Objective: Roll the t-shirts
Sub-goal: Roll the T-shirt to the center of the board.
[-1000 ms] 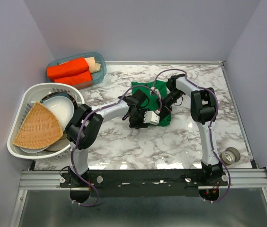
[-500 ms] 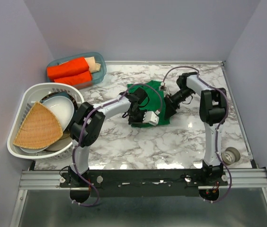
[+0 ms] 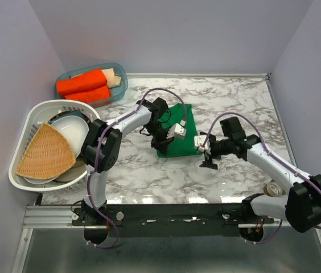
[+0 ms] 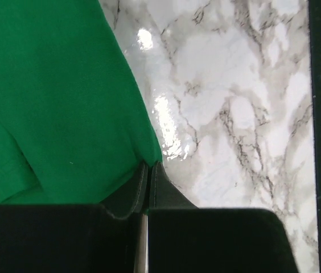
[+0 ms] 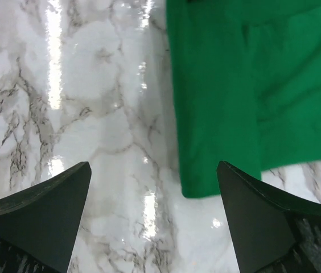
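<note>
The dark green t-shirt (image 3: 184, 143) lies as a folded strip in the middle of the marble table (image 3: 149, 176). My left gripper (image 3: 161, 138) is at the strip's left side, shut on the cloth. In the left wrist view its jaws (image 4: 149, 168) pinch the edge of the green t-shirt (image 4: 52, 102). My right gripper (image 3: 205, 153) stands open just right of the strip's near end. In the right wrist view it (image 5: 155, 190) hovers over bare marble, with the shirt's corner (image 5: 217, 114) ahead and to the right. Orange-red rolls (image 3: 83, 85) and a beige roll (image 3: 112, 76) lie in a bin.
The clear blue bin (image 3: 120, 85) stands at the far left. A white basket (image 3: 32, 116) with bowls and a woven wedge (image 3: 45, 152) sits at the left edge. A tape roll (image 3: 277, 186) lies near the right front. Walls enclose three sides.
My left gripper shut on the shirt's edge and rose a little. My right gripper let go, opened wide and drew back toward the near right. The shirt now lies flatter.
</note>
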Tool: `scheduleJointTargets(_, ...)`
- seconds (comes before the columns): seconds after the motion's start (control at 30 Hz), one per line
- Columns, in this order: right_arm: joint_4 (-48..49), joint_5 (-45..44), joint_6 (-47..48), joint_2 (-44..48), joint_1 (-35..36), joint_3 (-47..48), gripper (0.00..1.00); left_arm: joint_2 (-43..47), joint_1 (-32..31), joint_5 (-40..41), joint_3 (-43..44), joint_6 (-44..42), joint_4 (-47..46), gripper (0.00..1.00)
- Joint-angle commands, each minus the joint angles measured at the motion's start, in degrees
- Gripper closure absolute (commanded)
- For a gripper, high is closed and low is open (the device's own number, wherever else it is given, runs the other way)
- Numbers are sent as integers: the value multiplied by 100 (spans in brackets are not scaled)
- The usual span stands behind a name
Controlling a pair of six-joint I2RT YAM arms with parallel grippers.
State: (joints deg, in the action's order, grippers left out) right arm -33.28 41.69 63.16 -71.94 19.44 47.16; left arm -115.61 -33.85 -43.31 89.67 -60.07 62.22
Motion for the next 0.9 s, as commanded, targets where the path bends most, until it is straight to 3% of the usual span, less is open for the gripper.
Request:
scheduleJointTargets(0.0, 1858, -574, 153, 373, 744, -883, 0, -119, 27, -951, 130, -110, 616, 96)
scheduleJointTargets(0.3, 2896, -1154, -181, -127, 1132, -1270, 0, -111, 106, -1197, -29, -127, 616, 96)
scheduleJointTargets(0.7, 3440, -1435, 338, -1022, 1360, -1236, 1, -278, 502, -1777, 218, -329, 1011, 96)
scheduleJointTargets(0.77, 3363, -1558, 242, -1207, 1369, -955, 10, -304, 563, -1795, 244, -417, 1073, 96)
scheduleJointTargets(0.8, 3337, -1594, 215, -1391, 1369, -876, 24, -295, 581, -1804, 253, -426, 1134, 96)
scheduleJointTargets(0.87, 3345, -1690, 84, -1515, 1369, -683, 42, -278, 616, -1769, 227, -444, 1152, 96)
